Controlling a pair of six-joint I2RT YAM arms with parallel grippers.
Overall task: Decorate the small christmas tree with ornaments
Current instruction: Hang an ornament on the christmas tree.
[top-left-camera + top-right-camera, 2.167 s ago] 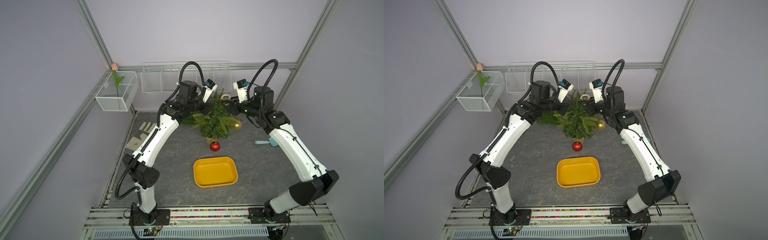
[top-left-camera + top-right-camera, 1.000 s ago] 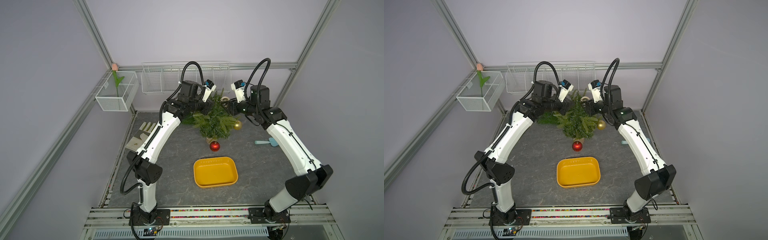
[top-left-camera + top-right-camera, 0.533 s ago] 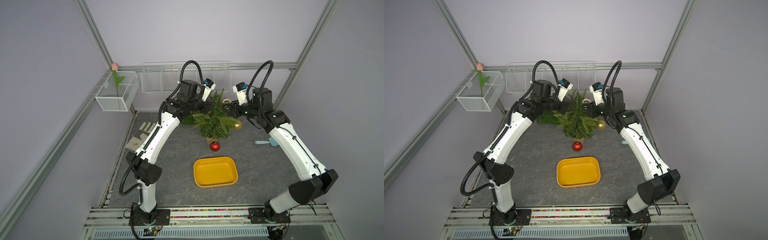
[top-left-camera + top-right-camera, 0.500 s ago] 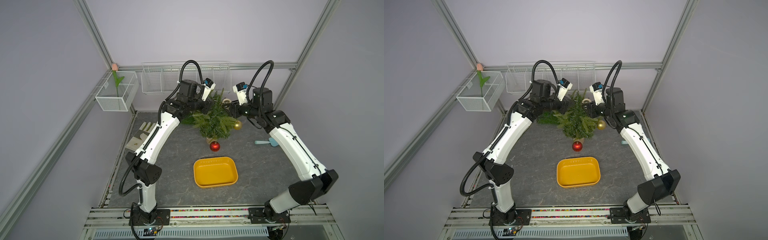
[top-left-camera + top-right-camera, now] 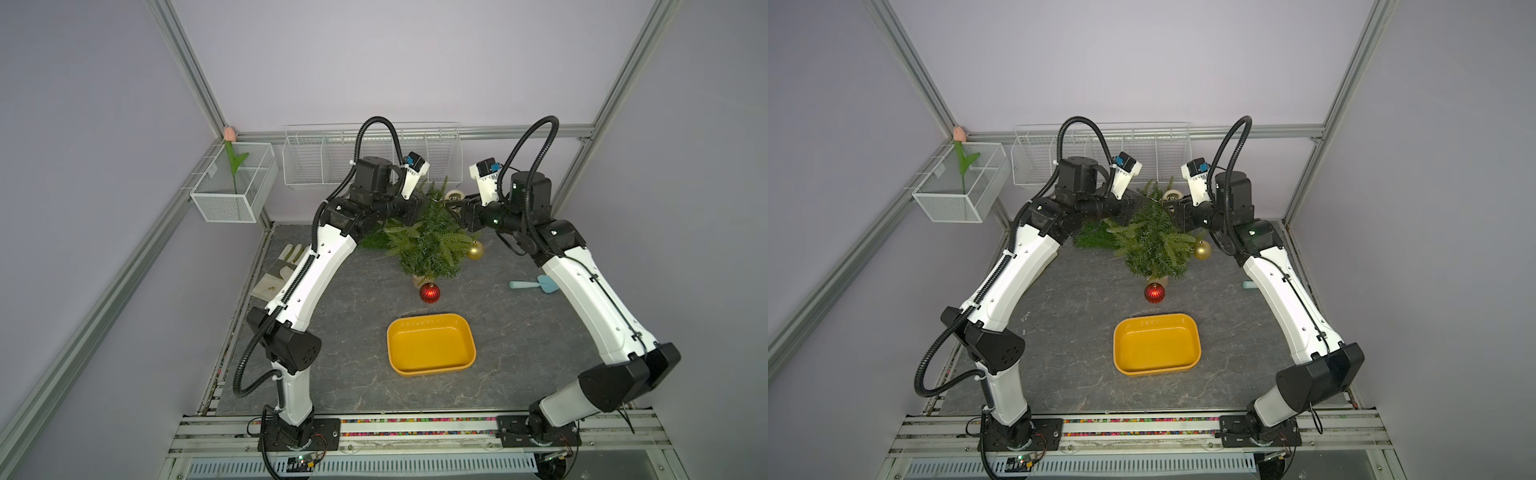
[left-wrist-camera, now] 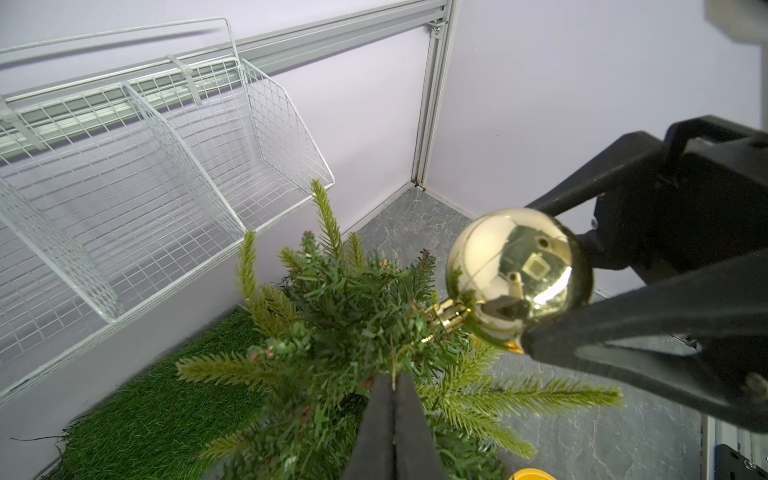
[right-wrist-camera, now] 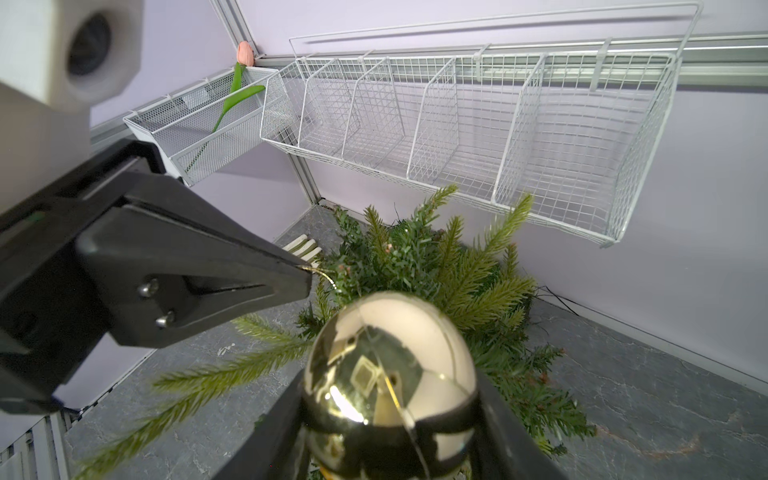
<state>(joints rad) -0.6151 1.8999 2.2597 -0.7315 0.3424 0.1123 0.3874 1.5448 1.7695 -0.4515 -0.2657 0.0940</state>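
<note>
Gold-tinted bauble (image 6: 515, 274), cap toward tree (image 6: 345, 316), clamped in right tool (image 7: 388, 399); left tool (image 7: 305, 280) pinches its thread (image 7: 324, 274).

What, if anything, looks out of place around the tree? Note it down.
The red ornament hangs in its place, low at the front of the small christmas tree. Nothing looks spilled or broken.

In both top views the left pincer (image 5: 424, 206) and right pincer (image 5: 456, 204) end among the top branches of the tree (image 5: 430, 245), with their tips hidden. Held bauble (image 7: 388, 374): its underside, between the right pincer's fingers, is cut off by the frame edge. Gold thread (image 7: 323, 276) at the left pincer's tip: too fine to trace further.
</note>
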